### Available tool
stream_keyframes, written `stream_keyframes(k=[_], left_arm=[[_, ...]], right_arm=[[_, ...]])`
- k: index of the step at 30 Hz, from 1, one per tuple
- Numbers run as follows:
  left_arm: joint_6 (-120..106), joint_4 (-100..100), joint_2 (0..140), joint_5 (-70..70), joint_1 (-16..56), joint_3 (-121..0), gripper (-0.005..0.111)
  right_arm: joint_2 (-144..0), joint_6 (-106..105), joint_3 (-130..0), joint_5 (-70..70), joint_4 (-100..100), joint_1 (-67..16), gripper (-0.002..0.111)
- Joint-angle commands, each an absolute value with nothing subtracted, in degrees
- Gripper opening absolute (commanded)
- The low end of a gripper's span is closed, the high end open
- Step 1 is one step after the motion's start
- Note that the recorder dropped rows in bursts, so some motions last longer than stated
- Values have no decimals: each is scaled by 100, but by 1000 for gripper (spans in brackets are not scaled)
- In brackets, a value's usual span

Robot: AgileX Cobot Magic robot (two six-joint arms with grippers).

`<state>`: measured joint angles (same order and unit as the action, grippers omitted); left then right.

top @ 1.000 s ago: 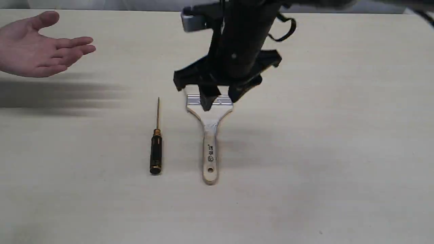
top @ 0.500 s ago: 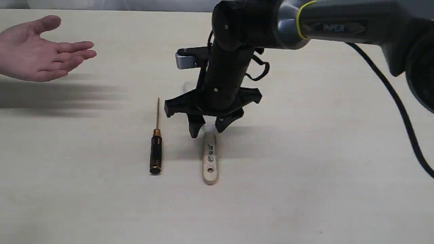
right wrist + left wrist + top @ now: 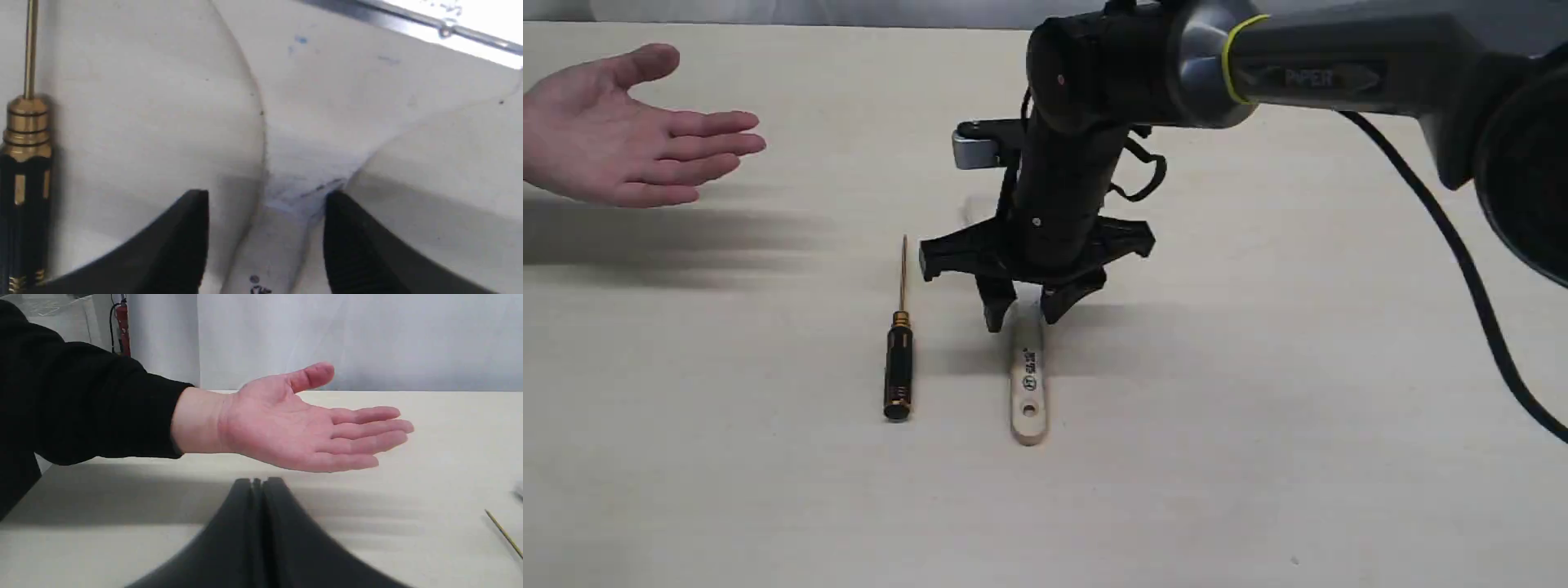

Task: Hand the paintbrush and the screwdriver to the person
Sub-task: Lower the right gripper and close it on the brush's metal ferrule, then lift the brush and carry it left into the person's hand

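The paintbrush [image 3: 1029, 392] lies flat on the table, its pale wooden handle pointing toward the near edge; its head is hidden behind my right arm. My right gripper [image 3: 1023, 320] is low over the brush's neck and open, one finger on each side of the handle [image 3: 282, 245]. The right wrist view shows the fingers [image 3: 184, 228] astride it, with my right gripper [image 3: 266, 197] wider than the neck. The screwdriver [image 3: 898, 367], black with gold bands [image 3: 24, 163], lies parallel just left of the brush. The person's open hand [image 3: 621, 139] waits palm-up at far left [image 3: 302, 424]. My left gripper [image 3: 257, 482] is shut and empty below that hand.
The beige table [image 3: 1258, 408] carries only these tools. A black cable [image 3: 1462, 261] trails from my right arm across the right side. The hand's shadow [image 3: 670, 237] falls on the table's left. The screwdriver's thin shaft [image 3: 504, 535] shows at the edge of the left wrist view.
My right gripper dropped from above the brush's metal ferrule down to the handle neck, then nearly settled. The person's hand drifted slightly lower and toward the tools.
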<state>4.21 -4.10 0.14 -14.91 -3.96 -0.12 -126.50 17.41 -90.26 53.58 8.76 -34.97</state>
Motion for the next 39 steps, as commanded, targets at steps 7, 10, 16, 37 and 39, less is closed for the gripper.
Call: stream_keyframes(k=[7, 10, 16, 37, 39], left_arm=[[432, -390, 0, -1433, -364, 0, 0], [432, -390, 0, -1433, -364, 0, 0], [432, -390, 0, -1433, -364, 0, 0], [432, -397, 0, -1429, -364, 0, 0], [432, -397, 0, -1429, -364, 0, 0]], right_arm=[[-12767, 1736, -9002, 5531, 312, -3476, 47], [-12767, 1736, -9002, 5509, 321, -3476, 50], [-12779, 1736, -9002, 4790, 362, -3476, 49], [-12312, 1167, -9109, 4623, 213, -3884, 4], [-11959, 1073, -9300, 4728, 223, -4040, 4]])
